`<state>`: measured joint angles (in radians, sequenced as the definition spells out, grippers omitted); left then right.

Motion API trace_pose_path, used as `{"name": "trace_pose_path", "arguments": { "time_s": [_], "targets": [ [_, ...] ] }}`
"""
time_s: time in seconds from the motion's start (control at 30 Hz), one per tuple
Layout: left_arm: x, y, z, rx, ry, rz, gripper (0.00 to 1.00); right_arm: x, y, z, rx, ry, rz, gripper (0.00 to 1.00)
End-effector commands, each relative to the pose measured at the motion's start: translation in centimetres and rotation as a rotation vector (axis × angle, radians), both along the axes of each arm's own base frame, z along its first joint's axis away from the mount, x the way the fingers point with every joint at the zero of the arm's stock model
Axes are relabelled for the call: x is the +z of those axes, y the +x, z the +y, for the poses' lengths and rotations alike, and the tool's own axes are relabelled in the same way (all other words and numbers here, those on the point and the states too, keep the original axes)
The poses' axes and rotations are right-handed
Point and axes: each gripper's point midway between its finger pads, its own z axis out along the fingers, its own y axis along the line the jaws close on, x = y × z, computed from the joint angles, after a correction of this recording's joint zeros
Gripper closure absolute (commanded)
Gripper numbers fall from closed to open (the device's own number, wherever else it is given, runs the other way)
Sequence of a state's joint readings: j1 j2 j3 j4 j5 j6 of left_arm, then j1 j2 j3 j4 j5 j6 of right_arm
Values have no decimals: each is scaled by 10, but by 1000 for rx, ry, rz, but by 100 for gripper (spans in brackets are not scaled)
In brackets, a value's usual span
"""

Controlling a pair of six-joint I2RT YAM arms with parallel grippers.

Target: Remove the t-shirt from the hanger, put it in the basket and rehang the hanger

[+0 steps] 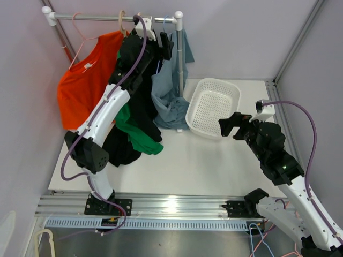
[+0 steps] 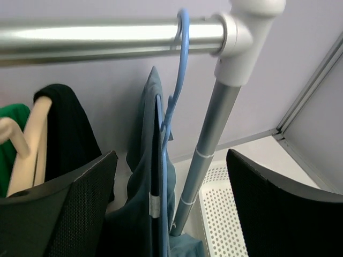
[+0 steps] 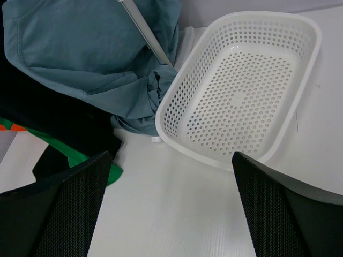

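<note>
A grey-blue t-shirt [image 1: 166, 96] hangs on a blue hanger [image 2: 172, 107] hooked over the metal rail [image 2: 107, 35] at its right end, beside the rack post [image 2: 211, 144]. Its lower part lies bunched on the table by the post's foot [image 3: 139, 115]. My left gripper [image 1: 165, 45] is raised to the rail and open [image 2: 171, 214]. The hanger and the shirt's shoulder [image 2: 142, 182] lie between its jaws, without visible contact. My right gripper [image 1: 231, 126] is open and empty [image 3: 169, 214], high over the table just before the basket.
A white perforated basket [image 1: 213, 107] stands right of the rack, also in the right wrist view [image 3: 241, 80]. An orange t-shirt [image 1: 80, 85] on a pink hanger, and green [image 1: 134, 131] and black [image 1: 142, 101] shirts on a cream hanger [image 2: 27, 155], hang further left.
</note>
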<state>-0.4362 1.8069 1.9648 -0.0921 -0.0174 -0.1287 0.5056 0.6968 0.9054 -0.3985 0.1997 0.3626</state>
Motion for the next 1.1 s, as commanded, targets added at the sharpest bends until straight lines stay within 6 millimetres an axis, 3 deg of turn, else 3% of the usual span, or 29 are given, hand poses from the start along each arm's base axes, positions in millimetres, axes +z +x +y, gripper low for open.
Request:
{"name": "trace_pose_path", "arguments": {
  "time_s": [0.0,0.03,0.07,0.1,0.17,0.2,0.23,0.33,0.43,0.57,0.63,0.67,0.7,0.73,0.87,0.9,1.07],
  "targets": [
    [36,-3,9,37,-22,-61,16,16,-3,3,23,27,-37,1],
    [34,0,9,44,-21,-54,18,15,-3,1,19,23,-36,0],
    [31,3,9,50,-19,-48,27,16,-4,0,13,23,-39,1],
    [41,4,10,59,-28,-64,32,17,-4,-1,14,18,-44,1],
    [29,15,7,68,-20,-43,37,19,-5,-2,9,15,-50,1],
    [37,15,7,73,-24,-54,39,21,-5,-3,6,15,-53,1],
    [30,23,5,79,-17,-38,40,21,-5,-3,9,9,-53,1],
    [39,26,-1,51,-13,-64,36,27,-4,-5,4,4,-61,0],
    [33,33,-7,43,-22,-51,34,34,-4,-4,9,0,-62,1],
    [29,41,-5,72,-12,-56,42,41,-6,-1,26,12,-72,1],
    [27,43,-5,78,-2,-56,55,42,-7,0,29,19,-76,1],
    [28,43,-4,79,-2,-58,89,41,-7,0,30,20,-74,1],
    [29,41,-2,85,-2,-55,99,40,-7,0,30,22,-74,0],
    [32,39,-2,84,-4,-59,99,40,-6,1,31,21,-72,0],
    [71,19,8,86,-36,-126,99,35,-5,4,45,13,-56,1],
    [93,6,15,91,-57,-162,99,34,-5,5,50,14,-52,1],
    [141,-37,34,107,-93,-236,99,28,-7,7,61,25,-40,1]
  ]
}}
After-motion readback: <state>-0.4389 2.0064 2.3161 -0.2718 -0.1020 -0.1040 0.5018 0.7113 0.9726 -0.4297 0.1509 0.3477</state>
